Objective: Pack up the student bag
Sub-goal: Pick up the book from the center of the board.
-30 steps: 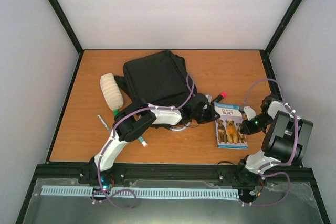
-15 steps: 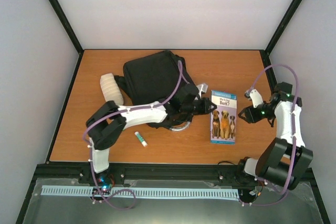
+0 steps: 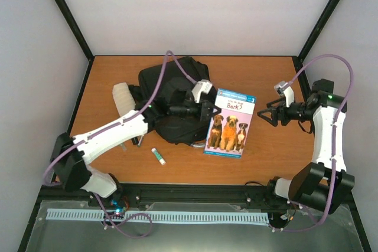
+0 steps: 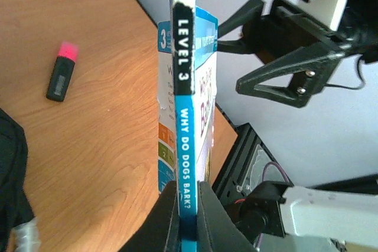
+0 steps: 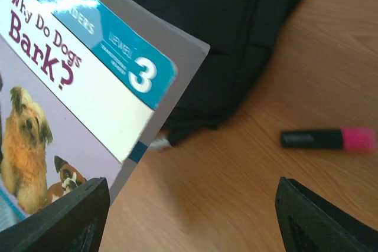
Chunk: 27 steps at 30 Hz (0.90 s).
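Observation:
The student bag (image 3: 171, 87), a black fabric backpack, lies at the back middle of the table; it also shows in the right wrist view (image 5: 230, 28). My left gripper (image 3: 205, 108) is shut on the spine of a children's book about dogs (image 3: 230, 123), holding it in the air just right of the bag. In the left wrist view the fingers (image 4: 168, 216) pinch the blue spine of the book (image 4: 184, 116). My right gripper (image 3: 267, 112) hangs open to the right of the book, touching nothing; its jaws (image 5: 190, 187) stand wide over bare wood, beside the book's cover (image 5: 71, 104).
A pink-capped black highlighter (image 5: 331, 138) lies on the wood under the raised book. A cream rolled cloth (image 3: 123, 97) rests left of the bag. A small glue stick (image 3: 158, 156) lies in front of the bag. Black frame rails edge the table.
The left gripper has lifted the book off the table and carried it left towards the bag. The right gripper has opened and drawn back from the book's right edge.

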Each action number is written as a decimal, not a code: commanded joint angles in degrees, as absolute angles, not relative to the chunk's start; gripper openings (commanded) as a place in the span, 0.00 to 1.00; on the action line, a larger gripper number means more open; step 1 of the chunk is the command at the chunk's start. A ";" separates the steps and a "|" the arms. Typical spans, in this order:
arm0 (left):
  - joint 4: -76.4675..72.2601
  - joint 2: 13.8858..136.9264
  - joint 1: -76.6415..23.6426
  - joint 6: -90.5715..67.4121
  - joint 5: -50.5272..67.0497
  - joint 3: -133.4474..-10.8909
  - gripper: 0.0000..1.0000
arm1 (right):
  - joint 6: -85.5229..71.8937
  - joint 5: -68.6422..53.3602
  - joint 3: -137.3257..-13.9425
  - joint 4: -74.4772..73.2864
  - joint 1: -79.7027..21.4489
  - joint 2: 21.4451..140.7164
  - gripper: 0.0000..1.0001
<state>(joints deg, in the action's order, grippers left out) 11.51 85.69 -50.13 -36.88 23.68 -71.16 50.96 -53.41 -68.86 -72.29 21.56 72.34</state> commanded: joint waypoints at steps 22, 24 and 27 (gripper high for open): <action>19.11 67.86 -42.45 -15.48 46.51 -67.90 0.01 | 40.53 -82.69 -69.70 -64.71 1.06 69.05 0.66; 19.03 67.95 -41.86 -15.64 46.39 -67.64 0.01 | 40.28 -83.92 -68.89 -64.98 1.05 68.63 0.51; 19.07 68.20 -41.40 -15.84 46.07 -67.59 0.01 | 40.77 -84.27 -67.81 -65.60 0.68 68.16 0.33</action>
